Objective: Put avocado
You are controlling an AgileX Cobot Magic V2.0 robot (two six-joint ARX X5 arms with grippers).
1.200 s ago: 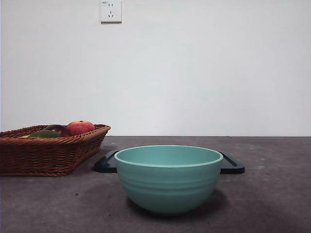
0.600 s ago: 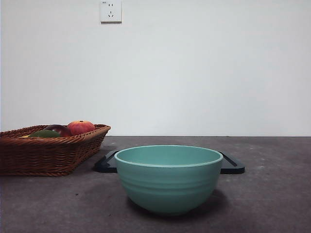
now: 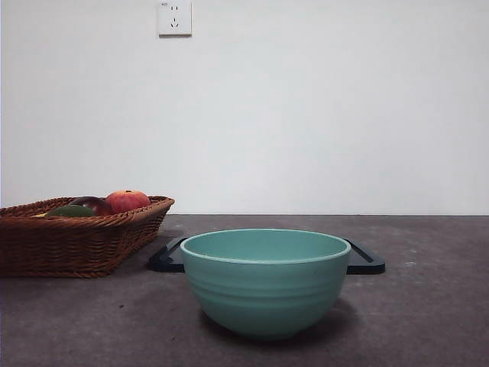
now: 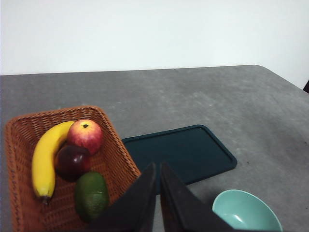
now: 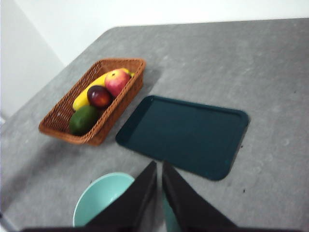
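The dark green avocado (image 4: 91,195) lies in the brown wicker basket (image 4: 118,157), beside a maroon fruit and a banana; it also shows as avocado (image 5: 84,119) and as a green sliver avocado (image 3: 70,210) over the basket rim (image 3: 84,245). My left gripper (image 4: 158,169) hangs high above the table near the basket's corner, jaws shut and empty. My right gripper (image 5: 159,168) is raised well short of the tray, jaws shut and empty. Neither arm appears in the front view.
A teal bowl (image 3: 265,281) stands at the table's front centre, with a dark flat tray (image 5: 186,135) behind it. The basket also holds a red-orange apple (image 4: 85,136), a maroon fruit (image 4: 71,162) and a banana (image 4: 44,162).
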